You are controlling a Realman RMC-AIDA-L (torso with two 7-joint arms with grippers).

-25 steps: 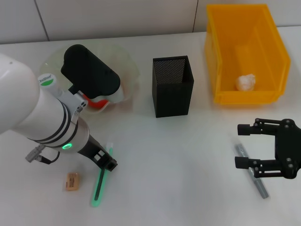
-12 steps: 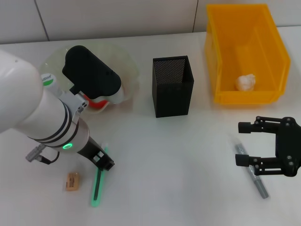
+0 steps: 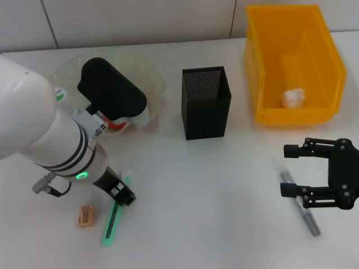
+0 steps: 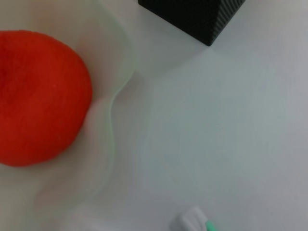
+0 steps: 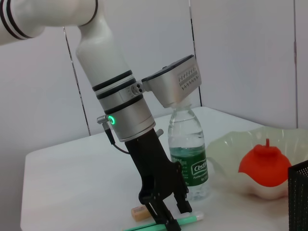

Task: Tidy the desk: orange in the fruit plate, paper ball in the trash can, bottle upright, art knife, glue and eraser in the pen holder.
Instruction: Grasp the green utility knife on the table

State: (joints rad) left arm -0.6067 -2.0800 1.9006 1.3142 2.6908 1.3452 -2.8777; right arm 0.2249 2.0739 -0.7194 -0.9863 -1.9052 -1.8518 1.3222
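Head view: as my left jaws [image 3: 122, 195] straddle the green art knife [image 3: 114, 217] on the worktop [image 3: 213, 185], apparently unclosed, my right jaws [image 3: 293, 171] gape above the glue [image 3: 301, 205]. Right wrist view: closing comes next; pen holder [image 5: 298, 197] awaits.

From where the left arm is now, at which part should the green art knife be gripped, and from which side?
Probably at the middle, from straight above. The green art knife lies flat on the table, long and thin, so fingers should close across its narrow width. The left gripper is already down at its upper part. The eraser lies apart to one side and should not interfere.
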